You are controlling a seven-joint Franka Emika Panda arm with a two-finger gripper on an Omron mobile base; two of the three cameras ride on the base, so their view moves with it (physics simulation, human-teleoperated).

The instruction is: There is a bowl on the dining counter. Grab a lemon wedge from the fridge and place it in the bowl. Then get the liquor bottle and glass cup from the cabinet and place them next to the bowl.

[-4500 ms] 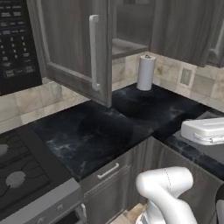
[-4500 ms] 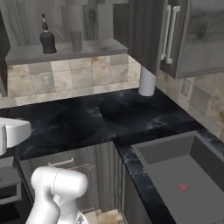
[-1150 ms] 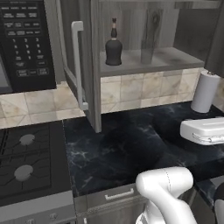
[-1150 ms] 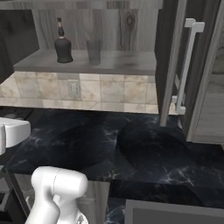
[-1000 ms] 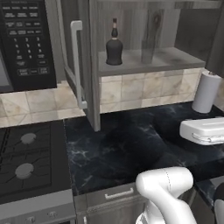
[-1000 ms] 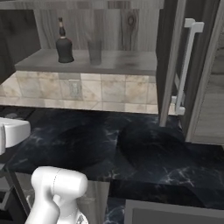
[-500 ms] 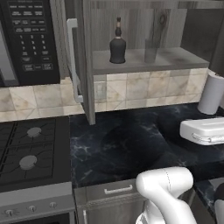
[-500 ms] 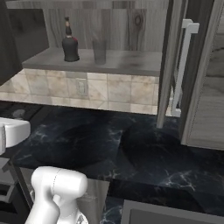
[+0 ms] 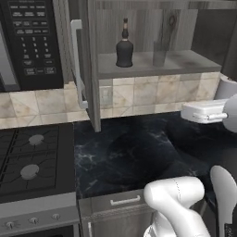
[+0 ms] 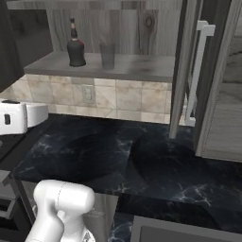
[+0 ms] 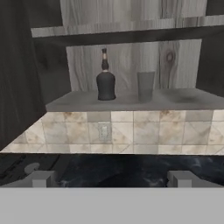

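Open cabinet (image 9: 139, 69), bottle and glass on its shelf.
Left base view: liquor bottle (image 9: 124, 47) at twelve o'clock, glass cup (image 9: 159, 52) beside it. Right base view: both at eleven. Hand view: gripper (image 11: 109, 178) spread wide, empty, bottle straight ahead.

Ahead of the gripper, the liquor bottle (image 11: 105, 81) is near-black with a brownish stopper, and just beside it the glass cup (image 11: 145, 86) reads see-through dark grey. The cabinet (image 11: 131, 57) is grey wood-grain with 1 dark knot. Below it, beige mottled tiles (image 11: 131, 133); nearer, a black white-veined marbled worktop (image 9: 139, 157).
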